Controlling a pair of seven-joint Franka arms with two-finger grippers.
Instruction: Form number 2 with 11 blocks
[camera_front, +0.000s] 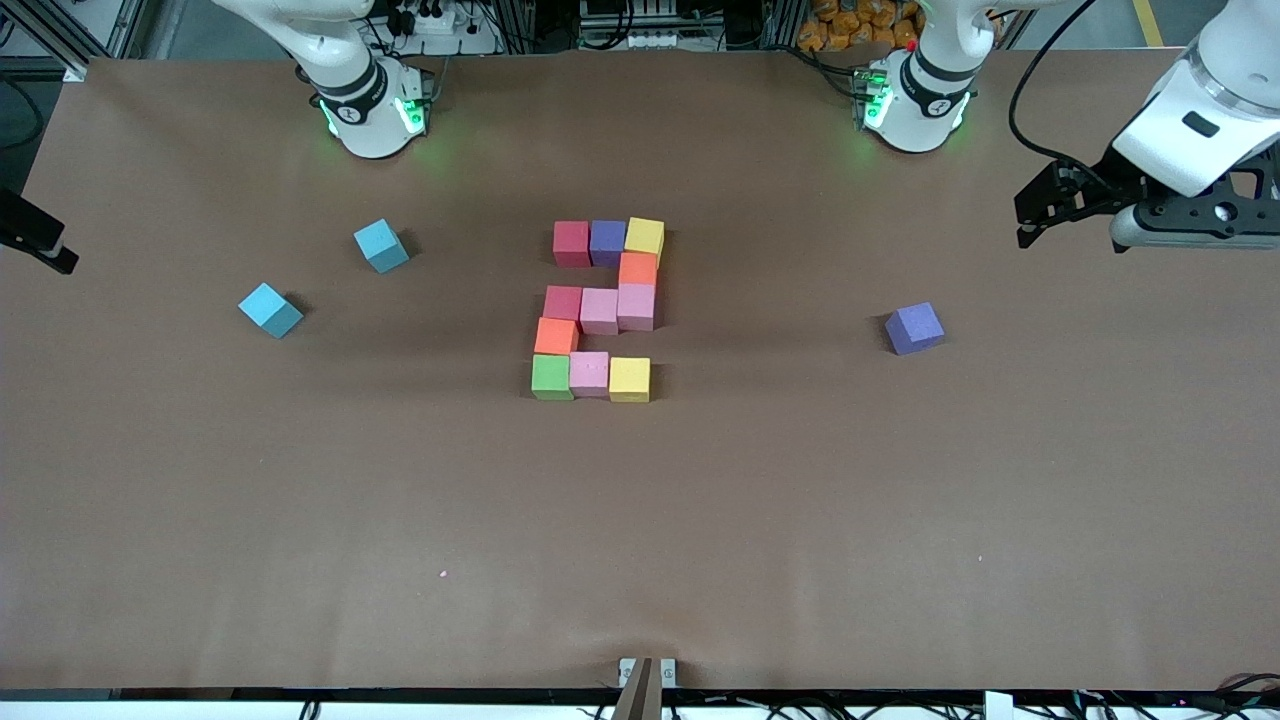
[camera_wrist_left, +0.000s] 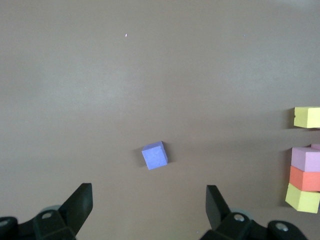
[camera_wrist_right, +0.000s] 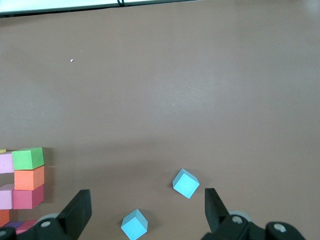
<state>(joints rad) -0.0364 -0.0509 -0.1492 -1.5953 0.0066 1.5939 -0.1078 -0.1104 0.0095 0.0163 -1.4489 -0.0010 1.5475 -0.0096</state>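
both arms raised, jaws wide, empty

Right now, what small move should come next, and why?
Probably none, just park the arms. The eleven blocks already read as a 2, touching in three rows with two links. The left end effector and right end effector hang open and empty over the table's ends. The spare purple cube and two light-blue cubes seem unneeded.
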